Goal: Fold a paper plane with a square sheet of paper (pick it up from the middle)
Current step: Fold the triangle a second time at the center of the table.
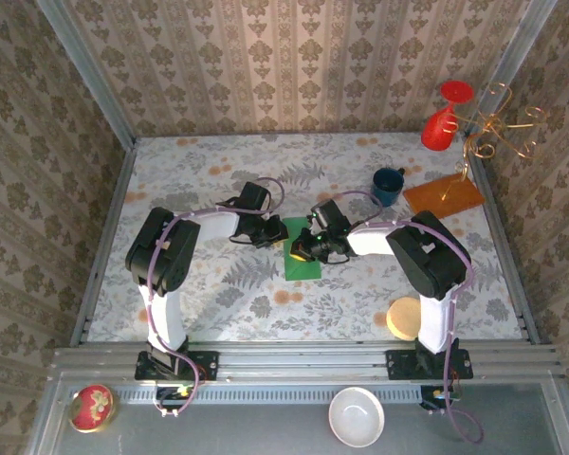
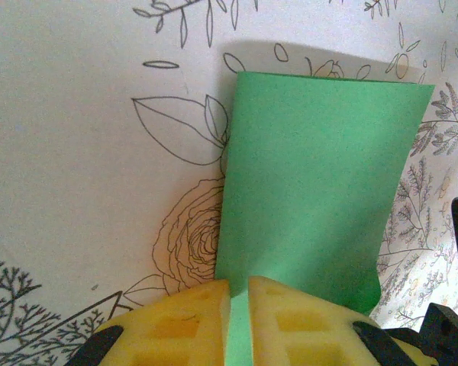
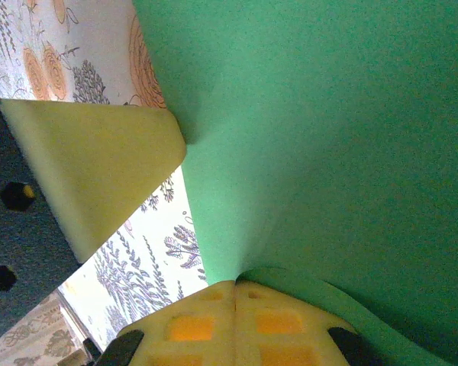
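Observation:
The square sheet of paper (image 1: pixel 302 259) is bright green and lies mid-table between both arms, looking like a folded rectangle. In the left wrist view the paper (image 2: pixel 313 183) stretches away from my left gripper (image 2: pixel 239 288). Its yellow pads are nearly together, with a green strip showing between them. My right gripper (image 3: pixel 235 284) is shut on a curled edge of the paper (image 3: pixel 328 137), its pads pressed tight. One yellow finger of the left gripper (image 3: pixel 91 175) touches the sheet's edge in the right wrist view. From above, the left gripper (image 1: pixel 271 233) and right gripper (image 1: pixel 304 248) meet over the sheet.
A blue mug (image 1: pixel 389 185) and an orange-brown board (image 1: pixel 443 196) with a gold wire stand (image 1: pixel 498 128) sit at the back right, beside a red vessel (image 1: pixel 439 128). A round tan disc (image 1: pixel 405 318) lies near the right base. A white bowl (image 1: pixel 356 415) and round red container (image 1: pixel 92 408) sit below the rail.

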`<action>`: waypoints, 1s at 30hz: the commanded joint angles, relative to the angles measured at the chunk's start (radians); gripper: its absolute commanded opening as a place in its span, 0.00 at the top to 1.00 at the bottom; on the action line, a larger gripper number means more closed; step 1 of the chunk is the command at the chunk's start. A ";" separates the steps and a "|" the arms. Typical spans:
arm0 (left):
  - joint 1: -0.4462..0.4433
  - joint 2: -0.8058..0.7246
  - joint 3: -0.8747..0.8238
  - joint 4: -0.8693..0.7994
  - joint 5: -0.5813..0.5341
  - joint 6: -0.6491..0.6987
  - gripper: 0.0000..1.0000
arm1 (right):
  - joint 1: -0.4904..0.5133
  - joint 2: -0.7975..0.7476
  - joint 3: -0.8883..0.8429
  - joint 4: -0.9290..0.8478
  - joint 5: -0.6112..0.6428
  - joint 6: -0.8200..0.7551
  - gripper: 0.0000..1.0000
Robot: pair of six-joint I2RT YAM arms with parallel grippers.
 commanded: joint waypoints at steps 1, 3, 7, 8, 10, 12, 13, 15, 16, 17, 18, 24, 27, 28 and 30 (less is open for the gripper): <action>-0.010 0.040 -0.007 -0.069 -0.011 0.015 0.84 | 0.003 0.014 0.004 0.020 0.006 0.009 1.00; -0.010 0.040 -0.008 -0.069 -0.011 0.014 0.84 | 0.001 0.015 0.003 0.024 0.008 0.012 1.00; -0.010 0.040 -0.007 -0.069 -0.010 0.013 0.84 | 0.001 0.015 0.001 0.031 0.009 0.018 1.00; -0.010 0.040 -0.007 -0.069 -0.011 0.014 0.84 | 0.001 0.015 0.001 0.028 0.009 0.018 1.00; -0.010 0.040 -0.008 -0.069 -0.010 0.014 0.84 | 0.000 0.015 0.000 0.024 0.014 0.018 1.00; -0.010 0.040 -0.009 -0.069 -0.011 0.014 0.84 | 0.000 0.015 -0.001 0.018 0.018 0.018 1.00; -0.010 0.039 -0.007 -0.069 -0.011 0.014 0.84 | 0.000 0.015 -0.002 0.017 0.022 0.018 1.00; -0.010 0.039 -0.010 -0.069 -0.010 0.013 0.84 | -0.001 0.015 -0.005 0.016 0.026 0.021 1.00; -0.010 0.039 -0.009 -0.069 -0.012 0.014 0.84 | -0.002 0.016 -0.005 0.016 0.027 0.023 1.00; -0.010 0.039 -0.010 -0.069 -0.012 0.013 0.84 | -0.002 0.018 -0.005 0.016 0.030 0.024 1.00; -0.010 0.039 -0.010 -0.069 -0.012 0.013 0.84 | -0.002 0.017 -0.005 0.017 0.031 0.024 1.00; -0.009 0.036 -0.015 -0.068 -0.015 0.011 0.84 | -0.003 0.020 -0.007 0.016 0.034 0.029 1.00; -0.009 0.035 -0.015 -0.068 -0.015 0.011 0.84 | -0.003 0.020 -0.007 0.011 0.037 0.031 1.00; -0.009 0.035 -0.015 -0.067 -0.015 0.010 0.84 | -0.003 0.020 -0.005 0.003 0.043 0.030 1.00; -0.009 0.033 -0.016 -0.066 -0.015 0.011 0.84 | -0.003 0.021 -0.007 -0.004 0.048 0.028 1.00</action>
